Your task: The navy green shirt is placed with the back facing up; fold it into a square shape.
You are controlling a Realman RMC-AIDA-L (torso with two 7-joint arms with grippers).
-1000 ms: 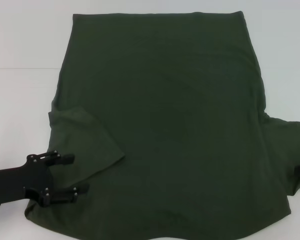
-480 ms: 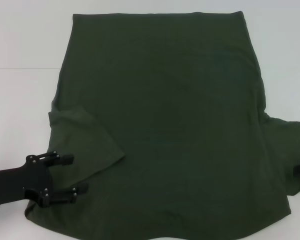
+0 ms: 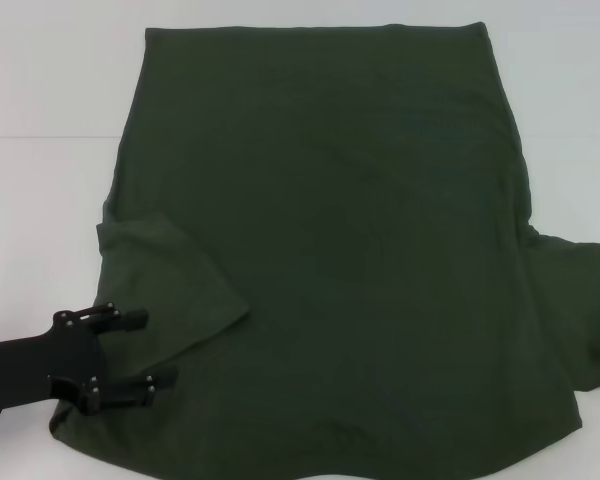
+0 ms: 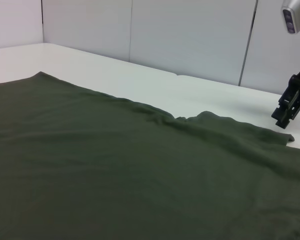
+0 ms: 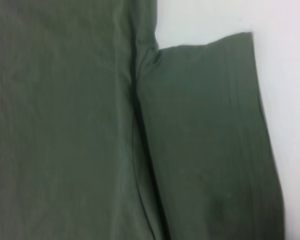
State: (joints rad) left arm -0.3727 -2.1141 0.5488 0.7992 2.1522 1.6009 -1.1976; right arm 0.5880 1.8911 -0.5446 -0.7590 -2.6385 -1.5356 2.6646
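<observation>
Moved: right gripper's black tip, at the head view's 3 o'clock edge half a second ago, is out of that view now; left gripper and shirt unchanged.
Shirt: dark olive, plain side up, flat on the white table. Hem edge at 12 o'clock, shoulder end at 6 o'clock running off the frame.
Left sleeve: folded inward over the body, its cuff edge slanting toward 5 o'clock.
Right sleeve: still spread outward at 3 o'clock, flat on the table, not folded.
Left gripper: at 8 o'clock, black, fingers spread apart and holding nothing; tips sit over the folded sleeve and the lower left edge of the shirt. Whether they touch the cloth, can't tell.
Right gripper: seen only from the left wrist camera, hanging just above the far sleeve's outer corner, apart from the cloth. Fingers open or closed: can't tell.
Right wrist camera: looks straight down on the spread sleeve and the seam where it meets the body; bare table beyond the cuff.
Surroundings: white table on all visible sides of the shirt, a faint seam line across it at 10 o'clock; pale wall panels behind the table in the left wrist camera.
Obstruction: left arm covers a bit of the shirt's lower left corner.
</observation>
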